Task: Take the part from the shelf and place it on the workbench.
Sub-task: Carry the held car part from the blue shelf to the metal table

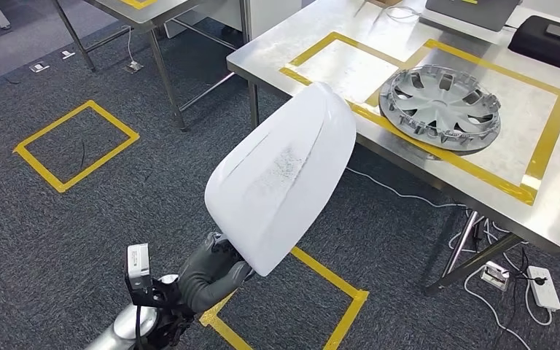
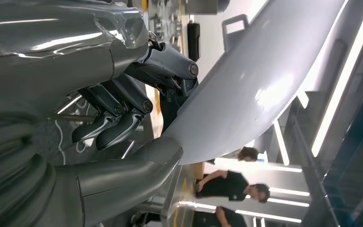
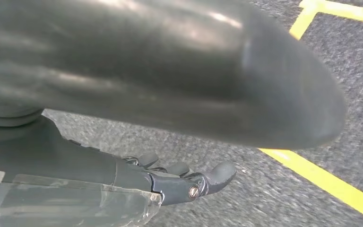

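Workbench (image 1: 554, 211): a steel table at the upper right of the head view, marked with yellow tape rectangles; one corner points toward the robot.
Part (image 1: 283, 179): a large white curved shell, held up in the air over the grey carpet, just short of the workbench's near edge, its upper tip close to that edge. It is tilted, wider end down in the hand.
Hubcap (image 1: 440, 108): silver, lying flat on the workbench inside the larger tape frame, well apart from the part.
Left arm: comes up from the lower edge of the head view, forearm raised and angled toward the workbench.
Left hand (image 1: 211, 273): grips the part's lower end; in the left wrist view the thick thumb (image 2: 137, 165) lies along one face and the dark fingers (image 2: 123, 118) curl toward the other.
Right hand (image 3: 189, 182): hangs above the carpet near a yellow floor line; fingers look loosely extended with nothing between them, though the view is partly blocked.
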Tool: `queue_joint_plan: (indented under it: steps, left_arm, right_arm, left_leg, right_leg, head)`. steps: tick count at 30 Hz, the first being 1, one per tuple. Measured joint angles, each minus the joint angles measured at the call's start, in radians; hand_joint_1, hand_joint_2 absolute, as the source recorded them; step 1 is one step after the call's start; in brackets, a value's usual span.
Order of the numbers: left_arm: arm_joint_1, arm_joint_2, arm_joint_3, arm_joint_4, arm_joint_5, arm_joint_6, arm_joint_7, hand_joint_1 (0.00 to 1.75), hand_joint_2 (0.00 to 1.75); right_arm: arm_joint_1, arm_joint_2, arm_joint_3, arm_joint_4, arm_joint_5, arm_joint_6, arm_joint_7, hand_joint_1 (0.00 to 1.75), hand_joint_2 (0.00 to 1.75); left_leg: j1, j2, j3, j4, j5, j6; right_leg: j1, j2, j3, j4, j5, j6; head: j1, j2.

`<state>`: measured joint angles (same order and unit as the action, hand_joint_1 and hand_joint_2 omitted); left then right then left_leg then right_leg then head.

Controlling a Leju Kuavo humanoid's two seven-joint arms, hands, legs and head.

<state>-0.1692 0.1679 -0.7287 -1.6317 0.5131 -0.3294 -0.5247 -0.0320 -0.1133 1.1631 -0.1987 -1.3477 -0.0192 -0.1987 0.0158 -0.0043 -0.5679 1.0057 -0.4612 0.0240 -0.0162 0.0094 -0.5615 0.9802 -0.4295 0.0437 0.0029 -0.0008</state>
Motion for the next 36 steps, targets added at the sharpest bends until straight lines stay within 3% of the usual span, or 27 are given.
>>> queue_joint_plan:
  steps: [2, 3, 4, 6, 8, 9, 11, 12, 14, 16, 18, 20, 22, 23, 24, 25, 27, 28, 31, 33, 34, 36]
  left_arm:
    - [0.001, -0.007, 0.007, 0.000, 0.000, 0.012, -0.009, 1.75, 1.75]
    - [0.000, -0.011, 0.011, 0.000, 0.000, 0.018, -0.013, 1.75, 1.75]
    - [0.000, -0.015, 0.015, 0.000, 0.000, 0.024, -0.017, 1.75, 1.75]
    - [0.001, -0.020, 0.019, 0.000, -0.001, 0.038, -0.023, 1.75, 1.75]
    - [0.002, -0.022, 0.019, 0.000, -0.003, 0.048, -0.024, 1.75, 1.75]
    - [0.003, -0.022, 0.020, -0.001, -0.004, 0.051, -0.025, 1.75, 1.75]
    - [0.006, -0.022, 0.020, -0.003, -0.007, 0.056, -0.025, 1.75, 1.75]
    - [0.007, -0.022, 0.021, -0.005, -0.009, 0.058, -0.025, 1.75, 1.75]
    - [0.011, -0.022, 0.023, -0.011, -0.012, 0.060, -0.027, 1.75, 1.75]
    - [0.014, -0.021, 0.026, -0.018, -0.018, 0.061, -0.028, 1.75, 1.75]
    - [0.016, -0.019, 0.029, -0.025, -0.022, 0.062, -0.029, 1.75, 1.75]
    - [0.017, -0.016, 0.032, -0.031, -0.025, 0.062, -0.030, 1.75, 1.75]
    - [0.020, -0.013, 0.034, -0.033, -0.027, 0.062, -0.031, 1.75, 1.75]
    - [0.022, -0.011, 0.035, -0.033, -0.028, 0.062, -0.032, 1.75, 1.75]
    - [0.023, -0.009, 0.035, -0.035, -0.030, 0.062, -0.032, 1.75, 1.75]
    - [0.024, -0.007, 0.035, -0.037, -0.032, 0.062, -0.033, 1.75, 1.75]
    - [0.025, -0.004, 0.037, -0.043, -0.039, 0.063, -0.032, 1.75, 1.75]
    - [0.025, -0.002, 0.038, -0.048, -0.042, 0.063, -0.032, 1.75, 1.75]
    - [0.025, 0.002, 0.044, -0.065, -0.051, 0.065, -0.032, 1.75, 1.75]
    - [0.026, 0.003, 0.046, -0.074, -0.057, 0.066, -0.032, 1.75, 1.75]
    - [0.026, 0.003, 0.047, -0.077, -0.059, 0.066, -0.032, 1.75, 1.75]
    - [0.027, 0.003, 0.049, -0.082, -0.063, 0.065, -0.032, 1.75, 1.75]
  right_arm:
    - [-0.001, 0.000, 0.000, 0.000, 0.003, 0.000, 0.005, 0.00, 0.00]
    - [-0.003, 0.000, 0.000, 0.000, 0.005, -0.001, 0.006, 0.00, 0.00]
    - [-0.007, 0.000, 0.000, 0.000, 0.008, -0.001, 0.007, 0.00, 0.00]
    - [-0.014, -0.001, 0.001, 0.000, 0.015, -0.002, 0.008, 0.00, 0.00]
    - [-0.017, -0.002, 0.002, -0.001, 0.022, -0.003, 0.009, 0.00, 0.00]
    - [-0.018, -0.003, 0.002, -0.001, 0.024, -0.003, 0.010, 0.00, 0.00]
    - [-0.020, -0.006, 0.003, -0.001, 0.026, -0.003, 0.011, 0.00, 0.00]
    - [-0.021, -0.008, 0.003, -0.001, 0.026, -0.004, 0.010, 0.00, 0.00]
    - [-0.023, -0.010, 0.003, -0.001, 0.027, -0.004, 0.010, 0.00, 0.00]
    - [-0.021, -0.010, 0.003, -0.001, 0.027, -0.003, 0.010, 0.00, 0.00]
    - [-0.018, -0.008, 0.003, -0.001, 0.027, -0.001, 0.013, 0.00, 0.00]
    - [-0.018, -0.005, 0.003, -0.001, 0.027, -0.001, 0.015, 0.00, 0.00]
    - [-0.017, -0.001, 0.003, -0.001, 0.026, 0.000, 0.016, 0.00, 0.00]
    - [-0.016, 0.002, 0.003, -0.001, 0.025, 0.000, 0.015, 0.00, 0.00]
    - [-0.016, 0.005, 0.003, -0.001, 0.024, 0.001, 0.015, 0.00, 0.00]
    - [-0.016, 0.008, 0.003, -0.001, 0.024, 0.001, 0.013, 0.00, 0.00]
    - [-0.016, 0.017, 0.003, -0.001, 0.023, 0.001, 0.009, 0.00, 0.00]
    - [-0.017, 0.021, 0.003, -0.001, 0.022, 0.001, 0.007, 0.00, 0.00]
    - [-0.022, 0.030, 0.003, -0.001, 0.020, 0.001, 0.003, 0.00, 0.00]
    - [-0.024, 0.035, 0.003, -0.001, 0.020, 0.001, 0.002, 0.00, 0.00]
    - [-0.027, 0.036, 0.003, -0.001, 0.020, 0.001, 0.001, 0.00, 0.00]
    - [-0.032, 0.037, 0.003, -0.001, 0.021, 0.001, 0.001, 0.00, 0.00]
  left_leg:
    - [-0.001, 0.000, 0.003, -0.004, 0.004, 0.015]
    - [0.000, 0.001, 0.006, -0.006, 0.006, 0.022]
    - [-0.001, 0.002, 0.009, -0.008, 0.008, 0.027]
    - [-0.004, 0.003, 0.009, -0.008, 0.007, 0.034]
    - [-0.007, 0.002, 0.010, -0.008, 0.005, 0.036]
    - [-0.008, 0.001, 0.013, -0.008, 0.003, 0.036]
    - [-0.008, -0.002, 0.022, -0.008, -0.005, 0.033]
    - [-0.009, -0.002, 0.027, -0.007, -0.009, 0.030]
    - [-0.011, -0.002, 0.031, -0.007, -0.016, 0.020]
    - [-0.012, -0.001, 0.034, -0.004, -0.019, 0.011]
    - [-0.011, 0.000, 0.030, 0.024, -0.030, 0.003]
    - [-0.007, 0.001, -0.018, 0.119, -0.064, -0.007]
    - [-0.005, 0.002, -0.099, 0.245, -0.110, -0.016]
    - [-0.004, 0.002, -0.131, 0.281, -0.118, -0.017]
    - [-0.004, 0.002, -0.146, 0.283, -0.107, -0.017]
    - [-0.005, 0.002, -0.141, 0.245, -0.072, -0.014]
    - [-0.008, 0.002, -0.092, 0.108, 0.016, -0.001]
    - [-0.012, 0.002, -0.069, 0.048, 0.040, 0.006]
    - [-0.023, 0.001, -0.042, -0.014, 0.046, 0.027]
    - [-0.019, 0.001, -0.023, -0.030, 0.051, 0.037]
    - [-0.017, 0.002, -0.012, -0.035, 0.051, 0.041]
    - [-0.015, 0.002, -0.002, -0.040, 0.048, 0.044]
  right_leg:
    - [-0.003, -0.001, -0.005, 0.009, -0.001, 0.009]
    - [-0.005, -0.002, -0.017, 0.030, -0.012, 0.008]
    - [-0.006, -0.002, -0.040, 0.074, -0.032, 0.004]
    - [-0.008, -0.003, -0.114, 0.216, -0.085, -0.002]
    - [-0.008, -0.003, -0.170, 0.312, -0.112, 0.004]
    - [-0.008, -0.003, -0.170, 0.300, -0.102, 0.010]
    - [-0.008, -0.005, -0.114, 0.165, -0.039, 0.021]
    - [-0.006, -0.008, -0.084, 0.091, -0.012, 0.020]
    - [0.001, -0.011, -0.050, 0.010, 0.012, 0.004]
    - [0.004, -0.010, -0.041, 0.003, 0.011, -0.016]
    - [-0.002, -0.008, -0.021, -0.002, 0.010, -0.025]
    - [-0.005, -0.007, -0.002, -0.006, 0.002, -0.036]
    - [-0.002, -0.006, 0.007, -0.005, -0.008, -0.045]
    - [0.000, -0.005, 0.012, -0.005, -0.013, -0.047]
    - [0.001, -0.003, 0.019, -0.005, -0.018, -0.048]
    - [0.003, -0.001, 0.027, -0.005, -0.024, -0.047]
    - [0.005, 0.003, 0.047, -0.006, -0.037, -0.044]
    - [0.007, 0.005, 0.052, -0.007, -0.043, -0.041]
    - [0.010, 0.007, 0.055, -0.008, -0.044, -0.022]
    - [0.010, 0.004, 0.049, 0.014, -0.046, -0.013]
    - [0.009, 0.003, 0.032, 0.046, -0.055, -0.012]
    - [0.007, 0.002, -0.043, 0.169, -0.092, -0.016]
  head:
    - [0.001, 0.000]
    - [0.002, 0.000]
    - [0.002, 0.000]
    - [0.003, 0.000]
    - [0.003, 0.000]
    - [0.004, 0.000]
    - [0.004, 0.000]
    - [0.004, 0.000]
    - [0.005, 0.000]
    - [0.005, 0.000]
    - [0.004, 0.000]
    - [0.002, 0.000]
    - [0.002, 0.000]
    - [0.002, 0.000]
    - [0.002, 0.000]
    - [0.002, 0.000]
    - [0.002, 0.000]
    - [0.003, 0.000]
    - [0.003, 0.000]
    - [0.004, 0.000]
    - [0.005, 0.000]
    - [0.006, 0.000]
